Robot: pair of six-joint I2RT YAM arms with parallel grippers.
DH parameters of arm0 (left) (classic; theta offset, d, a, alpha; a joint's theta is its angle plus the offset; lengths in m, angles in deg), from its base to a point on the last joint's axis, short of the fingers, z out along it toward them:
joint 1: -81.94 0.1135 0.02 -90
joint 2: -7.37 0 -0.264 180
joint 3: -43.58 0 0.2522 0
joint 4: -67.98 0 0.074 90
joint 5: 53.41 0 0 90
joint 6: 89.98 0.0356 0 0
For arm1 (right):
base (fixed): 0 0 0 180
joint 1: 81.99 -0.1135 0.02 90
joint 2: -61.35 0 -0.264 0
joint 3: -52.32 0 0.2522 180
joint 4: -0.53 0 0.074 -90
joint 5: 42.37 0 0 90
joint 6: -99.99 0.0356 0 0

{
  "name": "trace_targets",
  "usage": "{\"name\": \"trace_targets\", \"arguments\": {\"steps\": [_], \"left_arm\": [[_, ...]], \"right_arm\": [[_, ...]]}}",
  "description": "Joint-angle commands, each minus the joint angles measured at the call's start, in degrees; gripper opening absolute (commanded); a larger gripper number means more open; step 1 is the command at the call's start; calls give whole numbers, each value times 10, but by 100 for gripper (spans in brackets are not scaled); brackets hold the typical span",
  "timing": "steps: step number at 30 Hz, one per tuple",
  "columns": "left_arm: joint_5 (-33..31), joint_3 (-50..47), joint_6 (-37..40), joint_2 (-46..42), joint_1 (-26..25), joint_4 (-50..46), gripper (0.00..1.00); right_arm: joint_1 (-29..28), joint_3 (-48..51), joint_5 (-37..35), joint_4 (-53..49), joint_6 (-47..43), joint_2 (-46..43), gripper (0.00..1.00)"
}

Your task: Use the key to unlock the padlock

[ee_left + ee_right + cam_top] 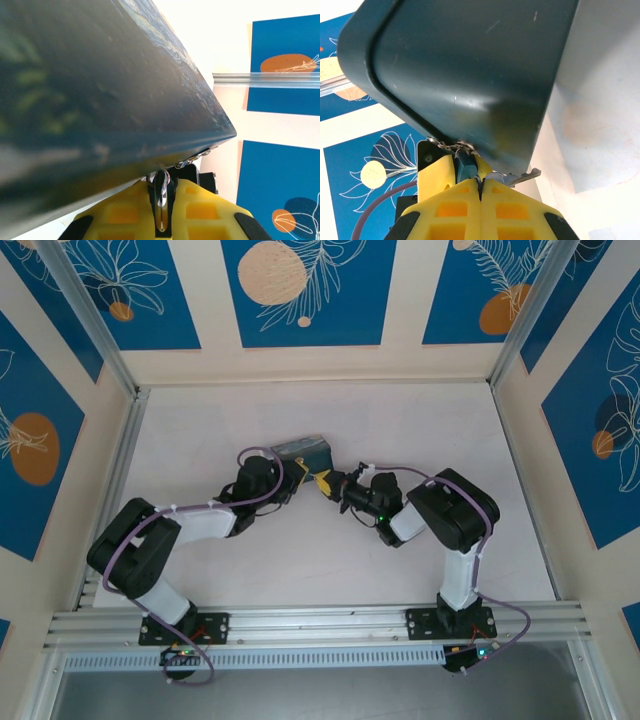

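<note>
The teal padlock (pixel 464 167) hangs by a thin chain (pixel 445 146) under the corner of the dark-blue painted box (pixel 300 451). In the right wrist view two yellow fingers (pixel 436 175) of my left gripper flank its body. In the left wrist view my left gripper (pixel 162 192) is shut on a silvery metal part of the padlock (pixel 161 200). My right gripper (pixel 480 184) is shut on the head of the grey key (pixel 520 177). The key's blade sticks out to the right, outside the padlock. Both grippers meet at the box's near right corner, left gripper (pixel 308 480) and right gripper (pixel 331 486).
The box (pixel 470 65) stands just behind both grippers and its dark side (pixel 100 90) is very close to the left wrist camera. White table (pixel 420 440) lies around the box. Blue-patterned walls and aluminium rails (pixel 110 470) enclose the table.
</note>
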Motion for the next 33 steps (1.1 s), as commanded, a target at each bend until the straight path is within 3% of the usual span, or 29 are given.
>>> {"name": "trace_targets", "arguments": {"steps": [1, 19, 33], "left_arm": [[37, 16, 17, 0, -14, 37, 0], [59, 18, 19, 15, -29, 83, 0], [65, 15, -9, 0, -34, 114, 0]], "right_arm": [[-14, -28, 3, 8, 13, 13, 0], [-25, -80, -2, 8, 77, 46, 0], [0, -92, 67, 1, 18, 77, 0]]}}
